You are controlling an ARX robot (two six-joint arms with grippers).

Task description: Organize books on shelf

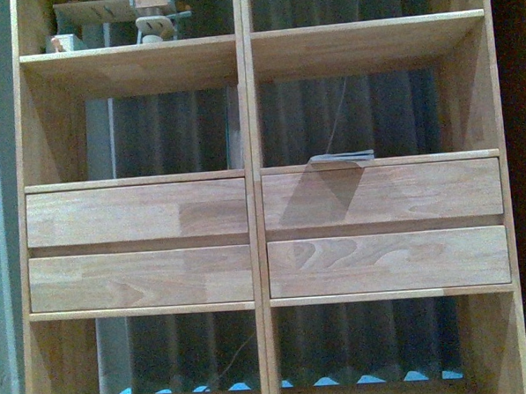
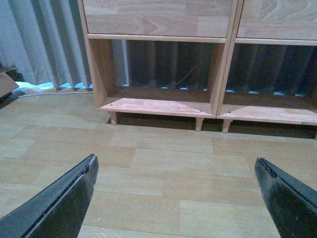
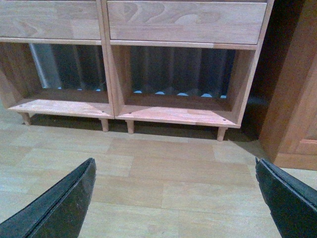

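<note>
Pale natural-wood bookcase of finger-jointed planks fills the front view, with square cubbies, a central upright divider and plain handle-less drawer fronts. It has no back panel, so a grey pleated curtain shows through the openings.

Thin greyish books lie flat in the middle-right cubby, on the ledge just above the upper right drawer and close to its front edge. They are too small to tell whether this is one volume or two. A few white and wooden odds and ends sit in the top-left cubby.

Neither arm shows in the front view. Each wrist camera looks down at a light plank floor and the bottom cubbies. The left gripper has its black fingers spread wide and holds nothing. The right gripper is equally wide and bare.

Likely risks: the books lie flat and thin, so fingers may skid over the cover instead of gripping. A push could slide them out through the open back, or off the front edge.
</note>
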